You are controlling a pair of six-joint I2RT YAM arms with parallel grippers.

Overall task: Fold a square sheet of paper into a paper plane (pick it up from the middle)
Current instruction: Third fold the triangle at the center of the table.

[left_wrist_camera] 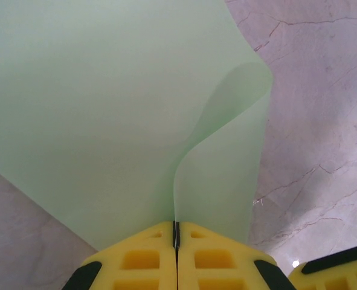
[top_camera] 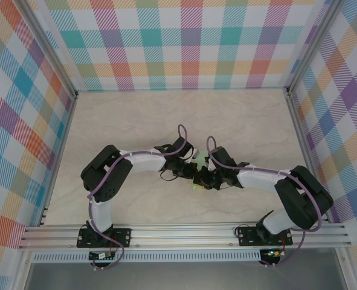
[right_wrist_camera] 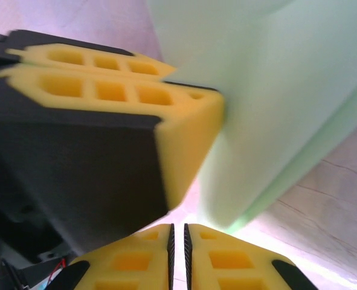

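Observation:
The square sheet of paper [left_wrist_camera: 106,109] is pale green and rests on the table, curling into a soft fold on its right side. My left gripper [left_wrist_camera: 176,232] is shut on its lower edge, the thin sheet pinched between the yellow pads. From above, the paper [top_camera: 197,158] peeks out between the two wrists at the table's middle. My right gripper [right_wrist_camera: 178,232] sits just beside the sheet [right_wrist_camera: 275,90], its pads almost together with nothing between them. The left gripper's fingers [right_wrist_camera: 190,139] cross close in front of it. No folded plane shape can be made out.
Both arms [top_camera: 136,162] [top_camera: 269,178] meet over the pale marbled tabletop [top_camera: 166,115]. Checked walls [top_camera: 184,42] close in the back and both sides. A metal rail [top_camera: 184,232] runs along the near edge.

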